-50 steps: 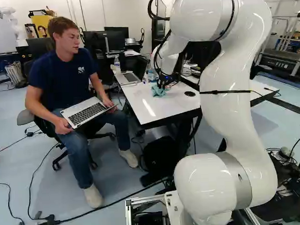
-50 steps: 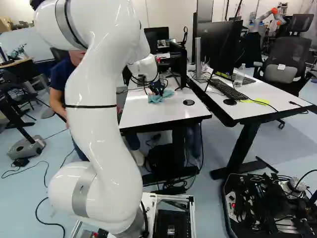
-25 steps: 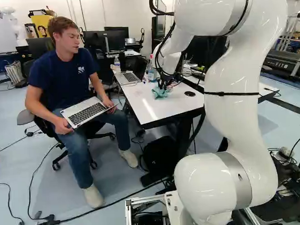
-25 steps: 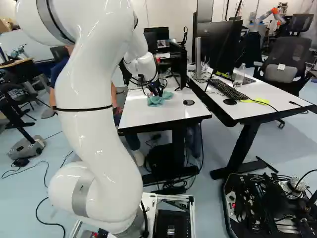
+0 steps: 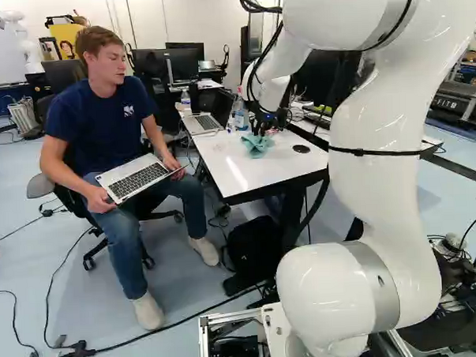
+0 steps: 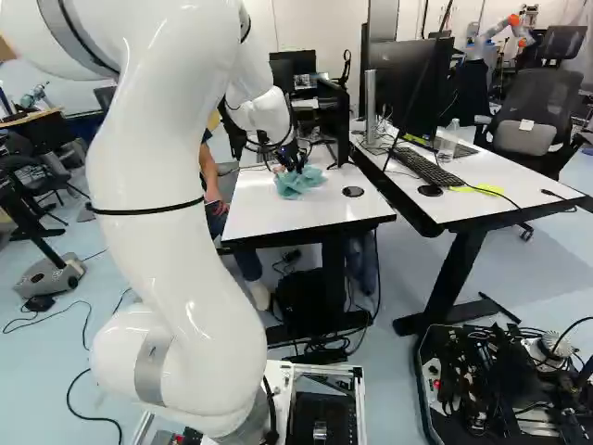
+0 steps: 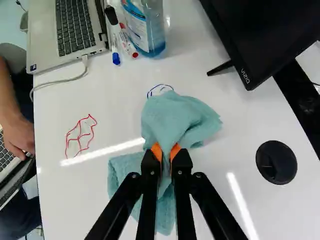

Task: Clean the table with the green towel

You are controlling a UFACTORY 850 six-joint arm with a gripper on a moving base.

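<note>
Claw (image 6: pixel 294 161): 2 fingers clamped on the bunched green towel (image 7: pixel 170 118). The towel lies on the white table (image 7: pixel 115 107). 1 blue scribble (image 7: pixel 161 85) at the towel's edge; 1 red scribble (image 7: pixel 79 136) apart from it. Bottle (image 7: pixel 145 30) beside markers (image 7: pixel 125 42), near 1 laptop (image 7: pixel 65 32). 1 monitor (image 7: pixel 260 30) opposite.

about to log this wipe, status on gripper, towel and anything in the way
Gripper shut on green towel. Towel on table, partly over blue scribble. Spray bottle, markers ahead.

matt cloth towel (image 7: pixel 172 117), smooth glossy tabletop (image 7: pixel 75 200), clear plastic bottle (image 7: pixel 145 27), smooth glossy arm (image 5: pixel 376 180), matt metallic-looking laptop (image 7: pixel 43 35)
</note>
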